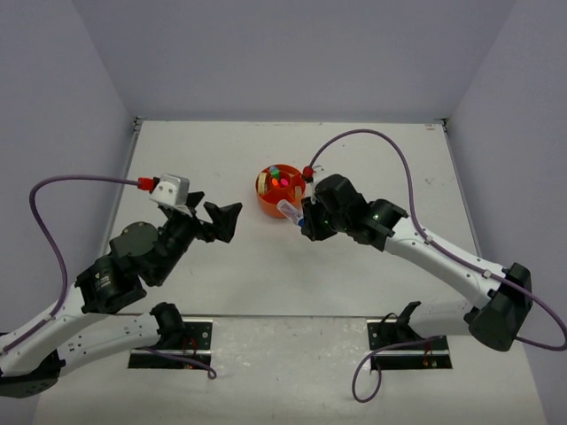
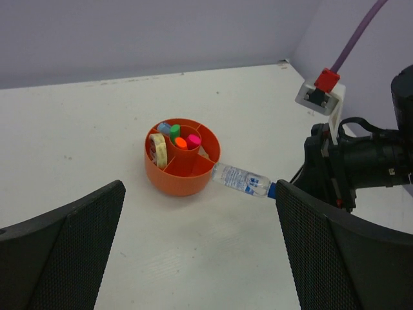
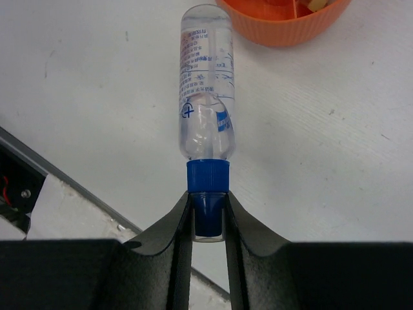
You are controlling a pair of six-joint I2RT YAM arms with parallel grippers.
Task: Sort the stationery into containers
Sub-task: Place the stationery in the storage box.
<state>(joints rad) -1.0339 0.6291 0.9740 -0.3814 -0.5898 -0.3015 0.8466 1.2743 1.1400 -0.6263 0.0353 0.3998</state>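
The round orange organizer (image 1: 266,205) stands mid-table. Its centre cup holds green (image 2: 175,130), orange (image 2: 181,143) and pink (image 2: 194,138) capped highlighters, and a tan band (image 2: 158,148) sits in a ring compartment. My right gripper (image 1: 303,220) is shut on the blue tip of a small clear bottle-like piece of stationery (image 3: 206,90), whose far end meets the organizer's near-right rim (image 3: 284,29). The jaws of the right gripper (image 3: 208,216) pinch the blue tip from both sides. To the organizer's left, my left gripper (image 1: 217,217) hangs open and holds nothing.
The right arm's black wrist (image 2: 361,161) and its purple cable (image 1: 390,146) lie just right of the organizer (image 2: 177,181). Grey walls close the table at the back and sides. Two black base mounts sit at the near edge.
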